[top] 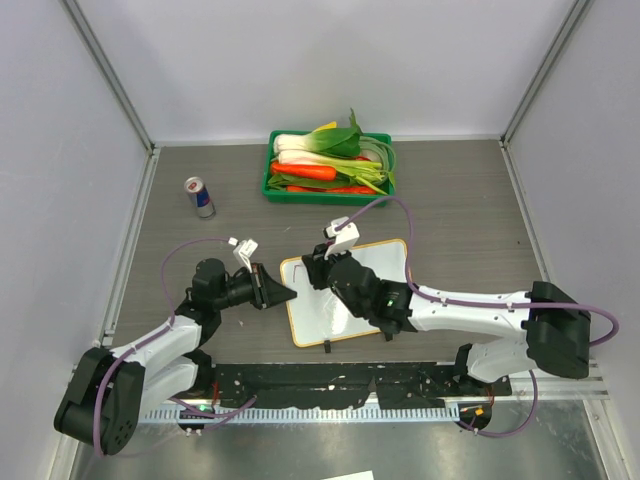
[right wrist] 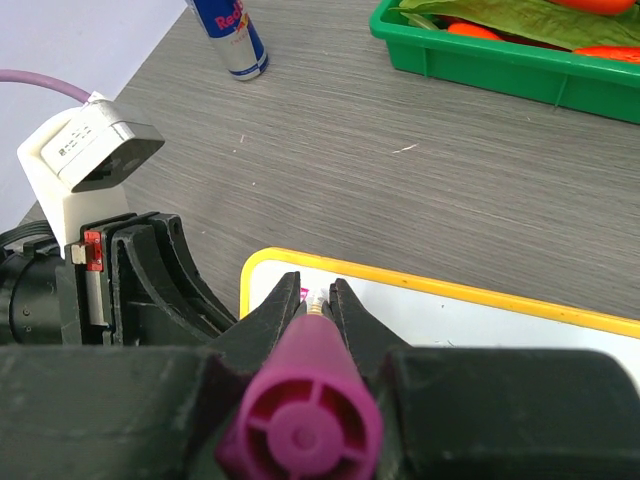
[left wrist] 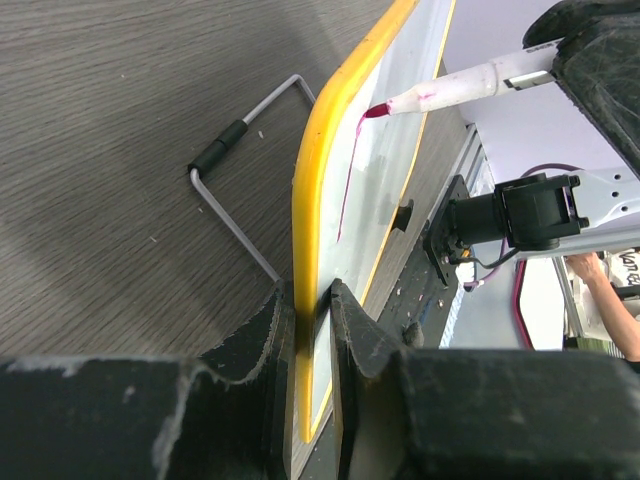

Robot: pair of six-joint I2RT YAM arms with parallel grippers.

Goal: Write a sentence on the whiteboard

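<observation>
Currently the left gripper (left wrist: 312,298) is pinching the whiteboard (left wrist: 385,190) by its yellow rim, fingers nearly closed on its left edge. The right gripper (right wrist: 316,296) is clamping shut around a purple marker (right wrist: 300,425), whose tip is touching the board near that edge, beside a thin purple stroke (left wrist: 345,190). Bare table (top: 450,200) is lying open around the whiteboard, with a green tray (top: 325,197) and can (top: 200,197) sitting well beyond its far edge. Both arms are reaching low, the right one across the whiteboard's near side.
</observation>
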